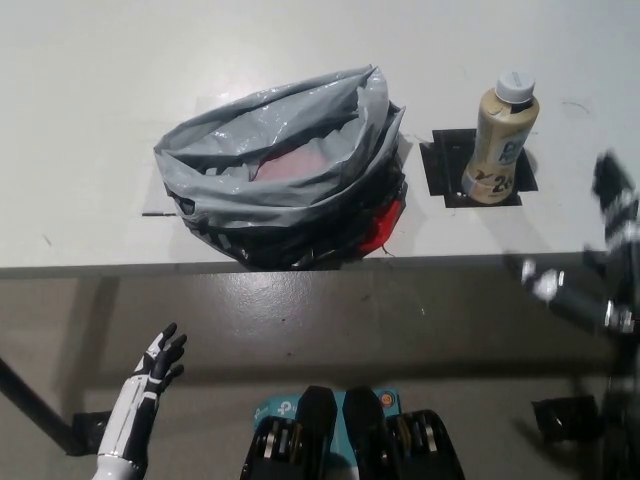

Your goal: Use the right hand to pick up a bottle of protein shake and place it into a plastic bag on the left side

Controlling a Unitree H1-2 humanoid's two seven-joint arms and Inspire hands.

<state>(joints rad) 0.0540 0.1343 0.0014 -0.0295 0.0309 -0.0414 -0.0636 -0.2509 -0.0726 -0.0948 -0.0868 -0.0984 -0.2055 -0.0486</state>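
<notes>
Looks like a robot test lab: plain white table (100,120) with black tape markers (445,165), bare polished concrete floor (330,320).

bag (285,180) on table (90,120) | bottle (500,140) upright just right of bag

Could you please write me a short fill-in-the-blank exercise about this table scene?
1. The protein shake bottle stands upright on a ____ square.
2. The bottle's cap is ____.
3. The grey plastic bag lies to the bottle's ____ in the picture.
4. The left hand, fingers spread, hangs ____ the table edge.

Missing words: black; white; left; below
</notes>
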